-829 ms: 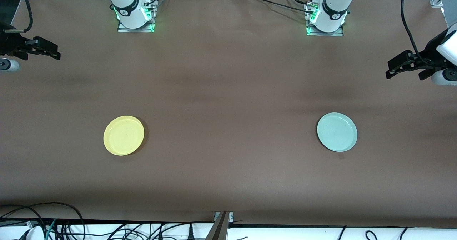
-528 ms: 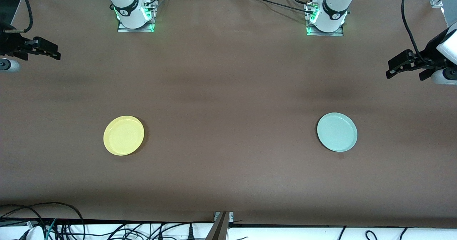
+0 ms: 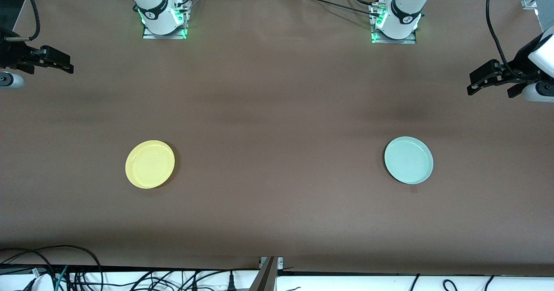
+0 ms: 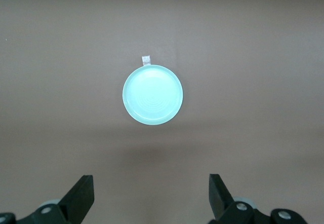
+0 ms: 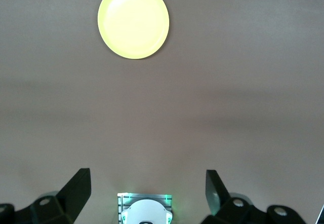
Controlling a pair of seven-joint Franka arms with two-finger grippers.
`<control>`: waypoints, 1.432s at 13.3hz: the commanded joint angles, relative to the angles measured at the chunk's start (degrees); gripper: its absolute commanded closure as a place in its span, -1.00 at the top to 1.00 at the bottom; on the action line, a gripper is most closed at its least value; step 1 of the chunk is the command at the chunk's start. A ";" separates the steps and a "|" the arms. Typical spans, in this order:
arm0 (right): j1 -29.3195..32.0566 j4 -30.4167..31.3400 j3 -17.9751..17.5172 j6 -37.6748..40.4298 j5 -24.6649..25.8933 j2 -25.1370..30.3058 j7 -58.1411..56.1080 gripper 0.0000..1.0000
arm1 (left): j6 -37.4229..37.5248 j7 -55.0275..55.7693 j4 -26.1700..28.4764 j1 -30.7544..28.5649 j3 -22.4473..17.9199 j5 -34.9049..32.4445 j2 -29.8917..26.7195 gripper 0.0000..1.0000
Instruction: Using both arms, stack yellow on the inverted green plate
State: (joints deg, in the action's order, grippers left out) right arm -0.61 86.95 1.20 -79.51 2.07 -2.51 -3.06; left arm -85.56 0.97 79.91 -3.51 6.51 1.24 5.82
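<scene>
The yellow plate (image 3: 150,164) lies rim up on the brown table toward the right arm's end, and it also shows in the right wrist view (image 5: 133,21). The pale green plate (image 3: 408,160) lies rim up toward the left arm's end, about as near the front camera as the yellow one. The left wrist view shows the green plate (image 4: 152,95) too. My right gripper (image 3: 68,67) hangs open and empty over the table's end, well apart from the yellow plate. My left gripper (image 3: 472,87) hangs open and empty over the other end, well apart from the green plate. Both pairs of fingers stand wide in the wrist views, on the left gripper (image 4: 151,196) and the right gripper (image 5: 148,191).
A small scrap of tape (image 3: 414,189) lies on the table just beside the green plate, nearer the front camera. The two arm bases (image 3: 164,20) (image 3: 396,24) stand along the table's back edge. Cables (image 3: 65,273) hang below the front edge.
</scene>
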 commanded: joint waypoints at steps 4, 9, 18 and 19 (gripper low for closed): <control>0.70 -1.69 -0.41 0.41 0.21 -0.74 -0.54 1.00 | 0.13 -1.50 -0.64 -0.62 -0.54 0.25 0.33 1.00; 0.70 -1.69 -0.41 0.41 -0.14 -0.83 -0.54 1.00 | 1.18 -1.50 0.33 -2.29 -0.62 -1.05 6.20 1.00; 0.70 -1.69 -0.41 0.15 -0.05 -1.09 -0.63 1.00 | -14.94 -1.15 9.09 -4.92 -0.62 -3.53 18.17 1.00; 0.70 -1.69 -0.41 0.15 -0.05 -1.09 -0.54 1.00 | -19.08 -0.97 11.73 -4.93 -0.62 -3.53 18.87 1.00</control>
State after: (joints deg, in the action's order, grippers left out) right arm -0.60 86.62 1.22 -79.71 2.06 -3.18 -3.06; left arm -97.98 0.70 86.23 -7.59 5.41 -1.10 24.51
